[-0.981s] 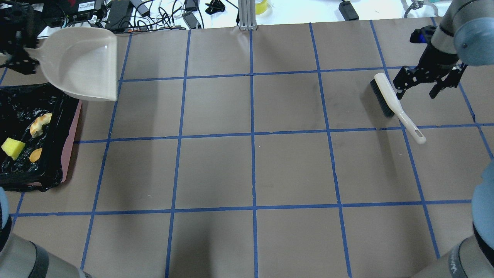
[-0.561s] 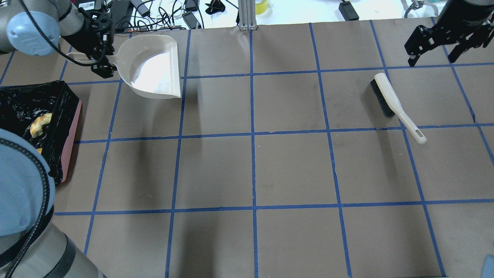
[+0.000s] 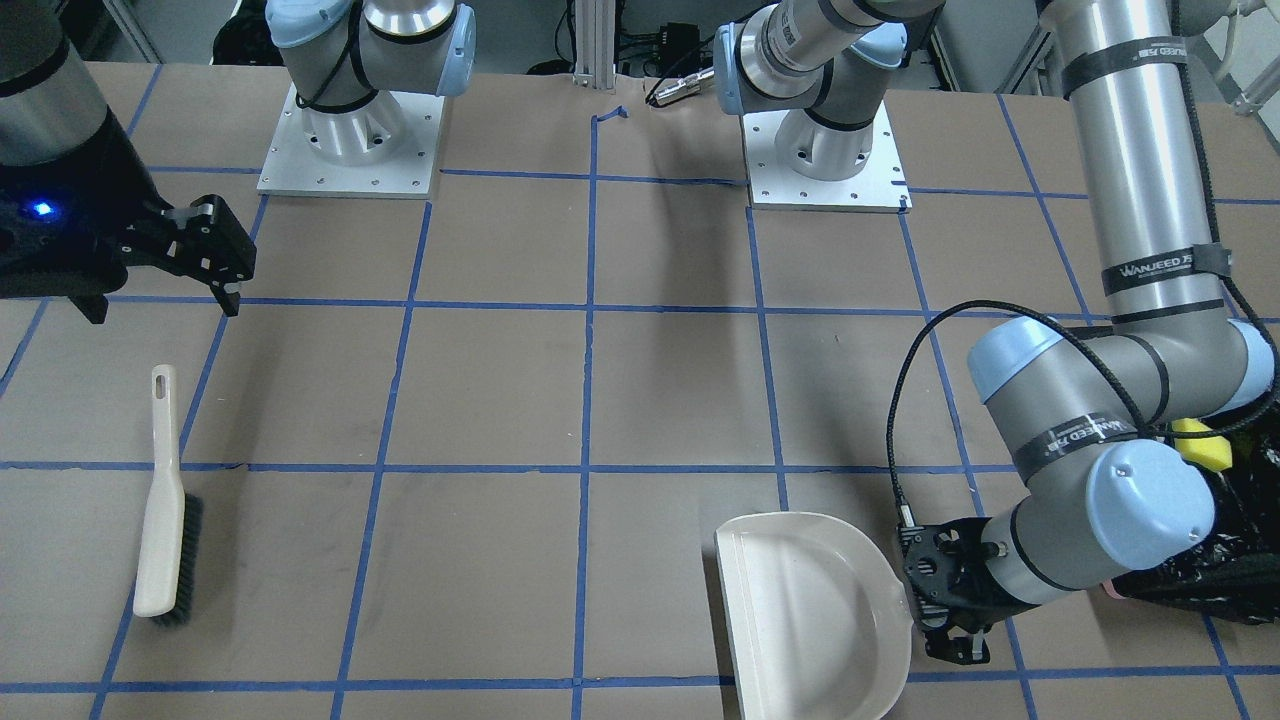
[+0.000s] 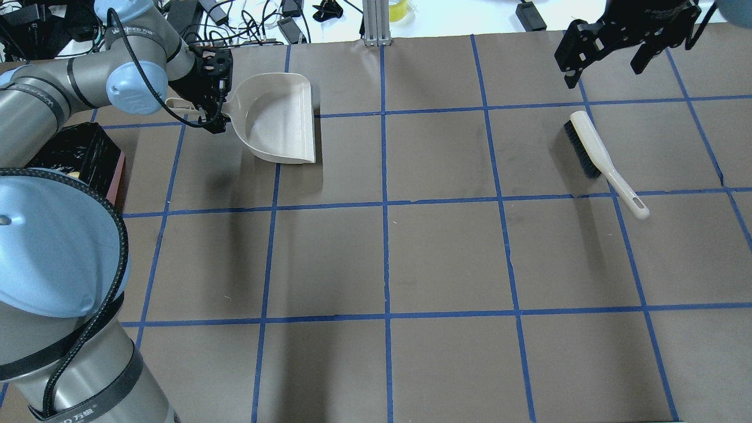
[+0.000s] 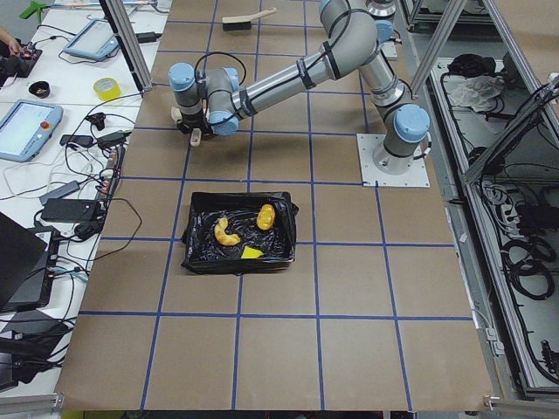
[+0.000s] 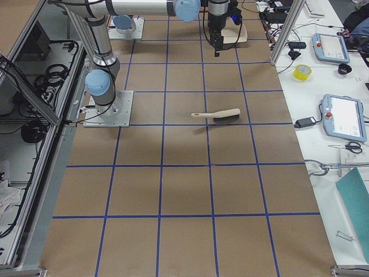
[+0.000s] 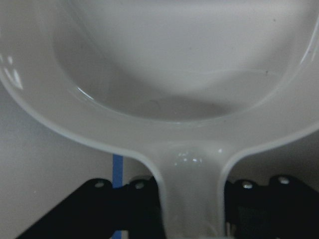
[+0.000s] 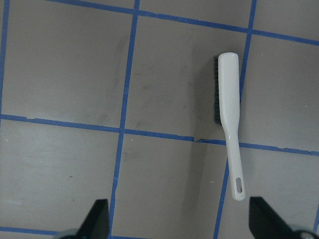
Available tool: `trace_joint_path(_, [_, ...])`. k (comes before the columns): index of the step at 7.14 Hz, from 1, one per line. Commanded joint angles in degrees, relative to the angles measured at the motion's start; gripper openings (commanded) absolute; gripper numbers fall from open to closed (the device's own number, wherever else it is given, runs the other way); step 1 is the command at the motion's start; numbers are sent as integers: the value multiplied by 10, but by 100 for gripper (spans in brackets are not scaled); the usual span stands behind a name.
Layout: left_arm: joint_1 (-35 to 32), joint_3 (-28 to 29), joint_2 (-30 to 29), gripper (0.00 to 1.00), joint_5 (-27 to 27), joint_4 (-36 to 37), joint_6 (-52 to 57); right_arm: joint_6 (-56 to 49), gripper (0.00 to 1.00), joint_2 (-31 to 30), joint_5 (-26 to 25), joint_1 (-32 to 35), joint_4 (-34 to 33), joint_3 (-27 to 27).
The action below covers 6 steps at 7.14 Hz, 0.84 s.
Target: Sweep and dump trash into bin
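I'm clamping the dustpan handle in left gripper, far-left corner | right gripper hanging wide open, empty | trash lying in bin, left edge | I'm risking left arm bumping bin

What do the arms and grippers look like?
Silver-grey tubular arms, pale blue joint caps, black bands lettered WANJEED. A black cable loops along the left arm. The left gripper and right gripper are black, two-fingered; a blue light glows by the right one.
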Motion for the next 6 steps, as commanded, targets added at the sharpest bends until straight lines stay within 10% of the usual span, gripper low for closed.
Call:
trace_joint_path(1, [-3,-52,3,0,-2,64,54,17,100,-18,2,17,20,6])
trace_joint_path(6, [-2,-82,13,0,-1,87,64,24,100,-20,42,40,15,38])
